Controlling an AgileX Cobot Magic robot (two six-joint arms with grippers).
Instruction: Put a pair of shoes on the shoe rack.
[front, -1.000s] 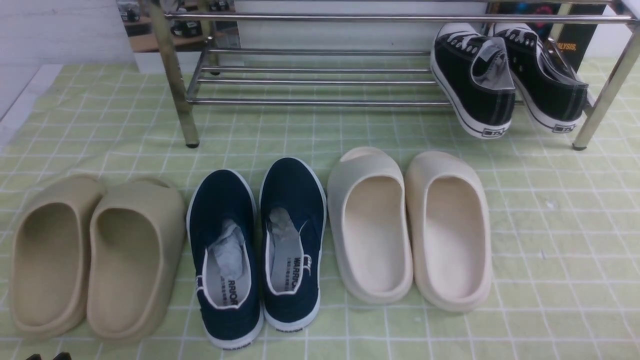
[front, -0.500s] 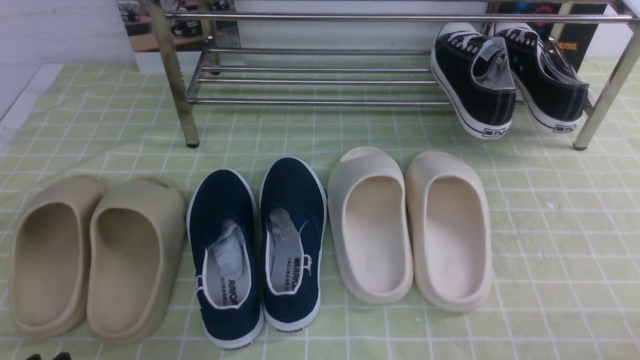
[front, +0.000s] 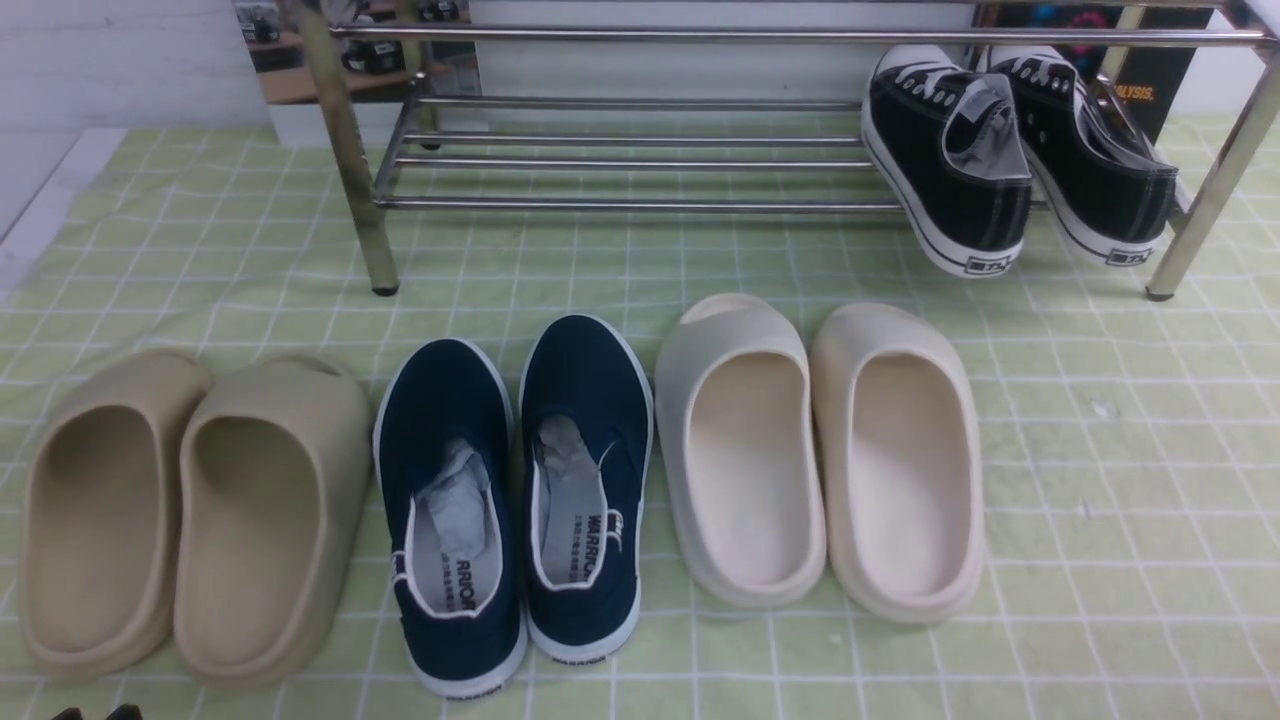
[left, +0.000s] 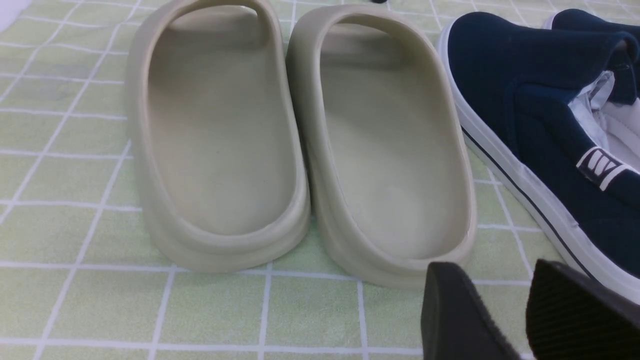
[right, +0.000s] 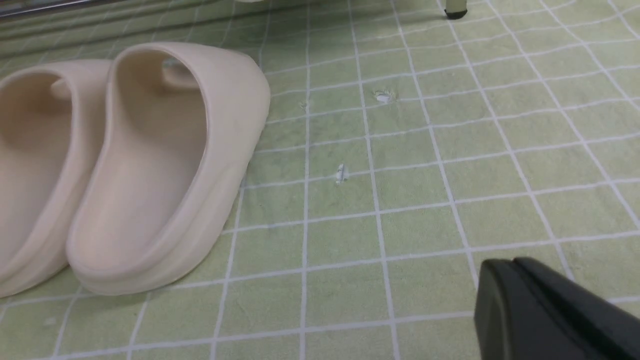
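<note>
Black ribbed pads are what we get first: in the left wrist view our left gripper (left: 525, 310) has two fingers (left: 460, 320) with a clear gap between them, so the jaws are parted and holding nothing. It hangs over the green checked cloth (left: 100, 310), just beside the heels of the beige slides (left: 300, 150), with the navy slip-ons (left: 540, 130) right next to them. In the front view only two little dark tips of it poke in at the bottom corner (front: 95, 713).

Our right gripper (right: 550, 310) is trickier. We only see one dark chunk at the frame edge: the jaws are shut. Nothing is on it that we can see. It sits over bare cloth, with the cream slides (right: 125, 165) off to one side and well apart.

Moving outward in the front view, the three pairs sit in a row on the cloth: beige on the left, navy in the middle, cream (front: 820, 450) on the right.

Further back is the shoe rack (front: 640, 160). The pair of shoes (front: 1010, 150) is already on its lower tubes at the right end, side by side, toes pointing in, heels tipped down toward us and sticking out over the front tube.
</note>
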